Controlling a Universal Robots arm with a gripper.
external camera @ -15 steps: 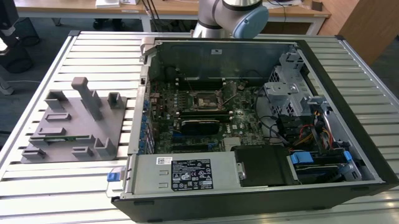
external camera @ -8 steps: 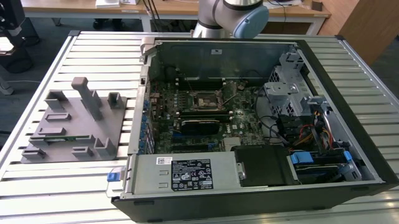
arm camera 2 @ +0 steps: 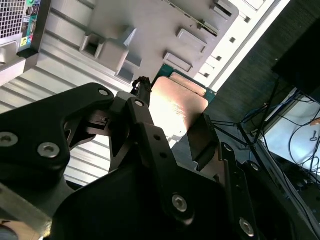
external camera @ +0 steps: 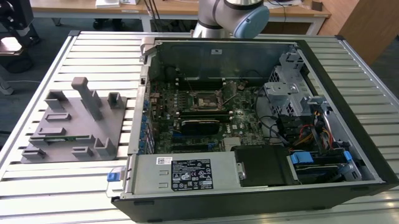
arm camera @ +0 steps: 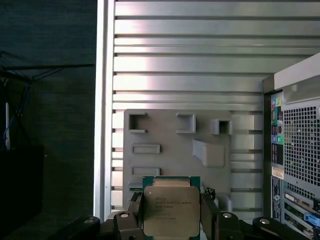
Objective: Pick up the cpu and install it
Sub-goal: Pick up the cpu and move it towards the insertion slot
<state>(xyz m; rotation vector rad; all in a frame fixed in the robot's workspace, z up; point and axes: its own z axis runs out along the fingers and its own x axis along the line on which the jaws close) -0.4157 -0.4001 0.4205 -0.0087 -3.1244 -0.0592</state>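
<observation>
The square silvery metal-topped cpu [arm camera: 171, 212] shines smooth and glossy; the black fingers [arm camera 2: 202, 142] look matt; the flat grey plastic fixture [arm camera: 170, 150] is dull; the ribbed aluminium bench [arm camera: 190, 65] has a satin sheen.

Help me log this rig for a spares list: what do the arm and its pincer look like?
The arm is a silver-grey tube with a rounded light-blue cap on its joint. The pincer is matte black: flat, angular link bars with silver screws at the pivots, ending in two slim fingers.

Dark floor [external camera: 50, 35] — pale wooden desks [external camera: 174, 9]
</observation>
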